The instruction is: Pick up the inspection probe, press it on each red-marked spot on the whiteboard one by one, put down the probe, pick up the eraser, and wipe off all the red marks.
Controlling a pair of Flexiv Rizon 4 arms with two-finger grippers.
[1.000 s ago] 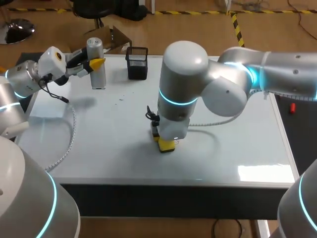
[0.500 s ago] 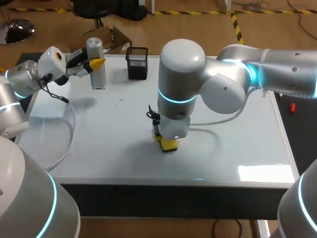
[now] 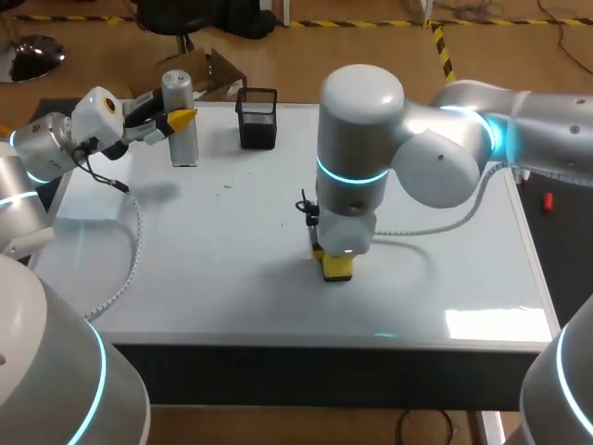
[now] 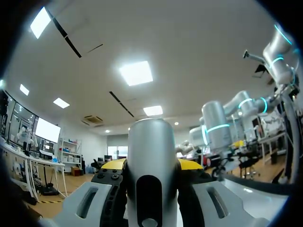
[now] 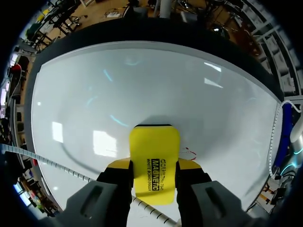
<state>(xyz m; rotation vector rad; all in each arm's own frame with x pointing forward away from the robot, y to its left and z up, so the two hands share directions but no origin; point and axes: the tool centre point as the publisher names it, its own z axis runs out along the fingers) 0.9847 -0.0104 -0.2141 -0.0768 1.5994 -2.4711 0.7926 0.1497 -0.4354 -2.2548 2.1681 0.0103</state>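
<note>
The yellow eraser (image 5: pixel 154 146) is clamped between the fingers of the right gripper (image 5: pixel 155 178) and pressed flat to the whiteboard (image 5: pixel 142 80). A faint red mark (image 5: pixel 189 152) is seen just beside one finger; it could be missed if the stroke is run too narrow, or smeared if pressure is lost. The right arm (image 3: pixel 361 158) is held near-vertical over the eraser. The inspection probe (image 4: pixel 150 142) is gripped upright between the left gripper's (image 4: pixel 150 166) fingers, well apart from the eraser.

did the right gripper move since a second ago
Yes. The right gripper, shut on the eraser, has slid toward the head view's right, farther from the black mesh holder at the table's back.
</note>
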